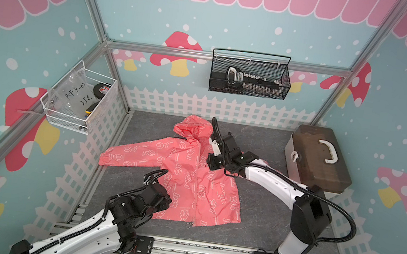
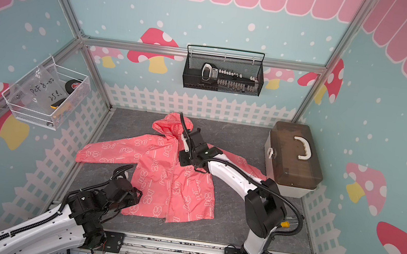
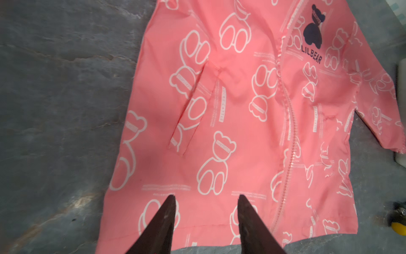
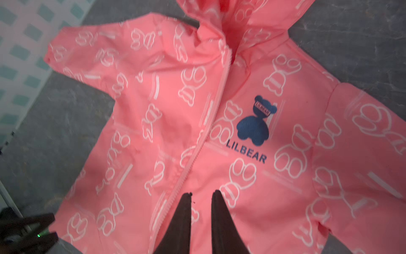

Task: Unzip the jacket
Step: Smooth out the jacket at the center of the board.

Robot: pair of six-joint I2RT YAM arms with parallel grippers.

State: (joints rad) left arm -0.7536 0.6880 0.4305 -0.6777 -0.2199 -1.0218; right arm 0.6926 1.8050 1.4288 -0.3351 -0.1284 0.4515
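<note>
The coral-pink jacket (image 1: pixel 185 173) (image 2: pixel 163 170) lies flat on the grey mat, front up, hood toward the back wall, sleeves spread. Its zipper (image 4: pixel 217 94) (image 3: pixel 290 132) runs down the middle beside the navy bear logo (image 4: pixel 252 129). A ring pull (image 1: pixel 188 224) shows at the hem. My left gripper (image 3: pixel 206 196) hovers over the hem on the left panel, open, nothing between its fingers. My right gripper (image 4: pixel 202 193) is over the chest just beside the zipper, below the logo. Its fingers stand a narrow gap apart, with only fabric showing between them.
A brown-lidded toolbox (image 1: pixel 319 160) stands on the mat at the right, close to the jacket's right sleeve. A black wire basket (image 1: pixel 250 74) hangs on the back wall and a white one (image 1: pixel 79 99) on the left wall. The arms' rail (image 1: pixel 206 252) runs along the front.
</note>
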